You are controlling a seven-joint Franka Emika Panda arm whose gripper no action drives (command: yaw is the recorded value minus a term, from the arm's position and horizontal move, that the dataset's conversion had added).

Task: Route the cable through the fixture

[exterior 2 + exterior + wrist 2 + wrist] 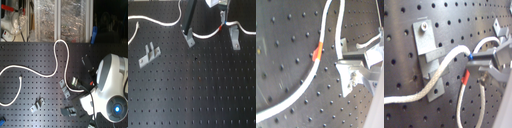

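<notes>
The white cable [158,22] runs from the first exterior view's left across the back of the black pegboard, past the slanted clip, then lifts to my gripper [222,19]. The gripper is shut on the cable at its blue tape band [221,29]. The fixture [233,37], an upright grey forked clip, stands just to the right of the gripper in the first exterior view, and the cable passes behind its top. In the first wrist view the cable [439,75] enters the fingers [491,57] beside the red band [465,77]. It crosses a grey clip there; which clip, I cannot tell.
A slanted grey clip [189,39] with a dark rod above it stands left of the gripper. A low bracket with two posts [148,54] lies at the first exterior view's left. In the second exterior view the white arm [112,85] fills the lower right, and clutter lines the back.
</notes>
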